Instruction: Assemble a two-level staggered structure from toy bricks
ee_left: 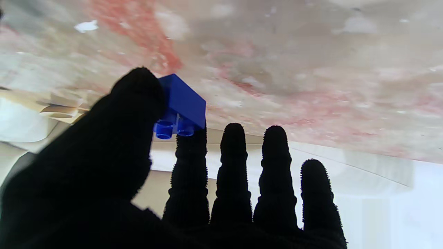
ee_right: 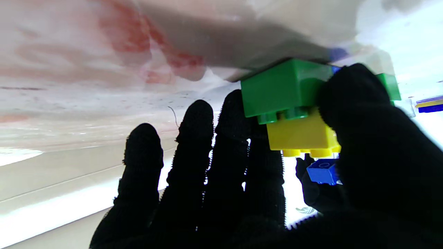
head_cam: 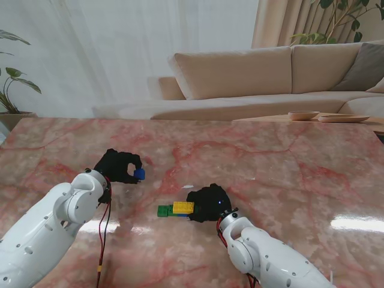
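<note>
The left hand (head_cam: 118,166) pinches a small blue brick (head_cam: 139,174) above the table, left of the green brick (head_cam: 164,210) and yellow brick (head_cam: 183,207) steadied by the right hand (head_cam: 208,203); offset placement likely comes next.

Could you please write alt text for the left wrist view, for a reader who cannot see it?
A black-gloved left hand pinches a small blue brick between thumb and forefinger, its other fingers extended. Beyond it lies a pink marble table.

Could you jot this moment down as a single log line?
left hand: holds blue brick aloft | right hand: steadies green brick, yellow brick
</note>
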